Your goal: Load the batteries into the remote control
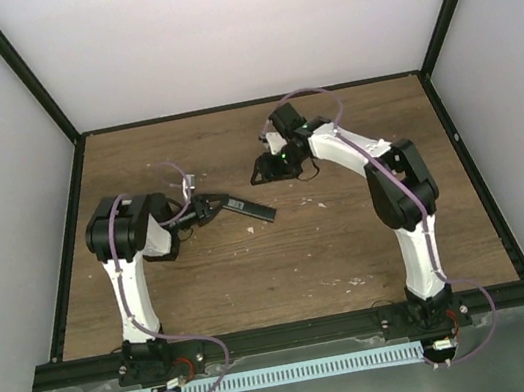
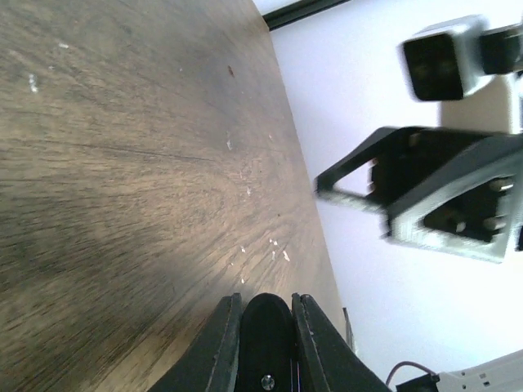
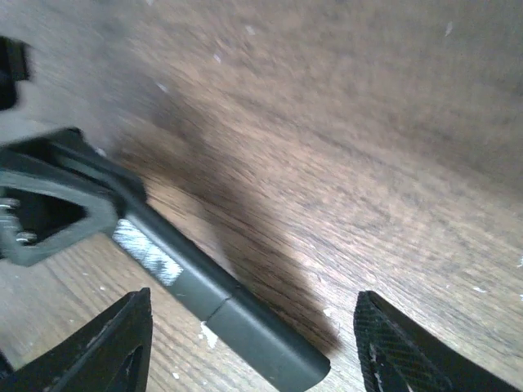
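The remote control (image 1: 250,209) is a slim black bar held just above the wooden table. My left gripper (image 1: 209,207) is shut on its left end. In the left wrist view the remote's end (image 2: 266,335) sits pinched between the two fingers of the left gripper (image 2: 265,299). My right gripper (image 1: 265,168) hovers open just beyond the remote. In the right wrist view the remote (image 3: 237,314), with a white label, lies between the spread fingers of the right gripper (image 3: 253,302), touching neither. The left gripper (image 3: 49,204) shows at that view's left. No blue batteries show in any view.
The wooden table (image 1: 351,241) carries pale debris specks (image 2: 278,249) and a small speck (image 1: 319,203) right of the remote. White walls and a black frame (image 1: 251,104) enclose the table on three sides. The right gripper (image 2: 433,196) looms at the upper right of the left wrist view.
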Robot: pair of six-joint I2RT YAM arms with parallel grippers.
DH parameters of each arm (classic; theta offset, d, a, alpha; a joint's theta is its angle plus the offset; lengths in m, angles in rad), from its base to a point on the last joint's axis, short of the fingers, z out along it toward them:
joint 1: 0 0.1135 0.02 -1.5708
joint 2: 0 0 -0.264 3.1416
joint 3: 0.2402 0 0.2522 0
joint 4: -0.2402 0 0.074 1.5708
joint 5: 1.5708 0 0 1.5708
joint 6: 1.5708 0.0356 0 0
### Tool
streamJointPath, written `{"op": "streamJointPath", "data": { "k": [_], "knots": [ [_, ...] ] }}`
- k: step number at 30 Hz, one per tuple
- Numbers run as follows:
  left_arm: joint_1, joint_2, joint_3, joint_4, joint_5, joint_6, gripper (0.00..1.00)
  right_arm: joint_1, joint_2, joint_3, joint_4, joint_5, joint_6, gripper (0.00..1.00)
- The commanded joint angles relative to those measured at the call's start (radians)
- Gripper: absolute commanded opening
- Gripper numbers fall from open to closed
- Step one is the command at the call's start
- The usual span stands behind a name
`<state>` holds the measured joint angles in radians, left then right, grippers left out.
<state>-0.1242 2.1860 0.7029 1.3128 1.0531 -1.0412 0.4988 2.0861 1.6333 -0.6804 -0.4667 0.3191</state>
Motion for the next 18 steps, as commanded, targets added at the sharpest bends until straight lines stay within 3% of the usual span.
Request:
{"op": "streamJointPath", "data": {
  "k": [1,7,12,18],
  "knots": [
    [0.005,0.015,-0.012,0.119,0.025,-0.040,0.00,-0.009,-0.101,-0.002,0.042,0.036,-0.066,0.62],
    [0.003,-0.094,-0.014,-0.127,-0.010,0.124,0.00,-0.019,-0.139,-0.038,0.059,-0.001,-0.150,0.65],
    [-0.004,-0.180,-0.010,-0.253,-0.056,0.172,0.00,-0.022,-0.165,-0.062,0.067,0.002,-0.248,0.68],
    [-0.025,-0.258,-0.006,-0.295,-0.046,0.128,0.00,-0.102,-0.197,-0.112,0.129,-0.214,-0.371,0.71]
  ]
}}
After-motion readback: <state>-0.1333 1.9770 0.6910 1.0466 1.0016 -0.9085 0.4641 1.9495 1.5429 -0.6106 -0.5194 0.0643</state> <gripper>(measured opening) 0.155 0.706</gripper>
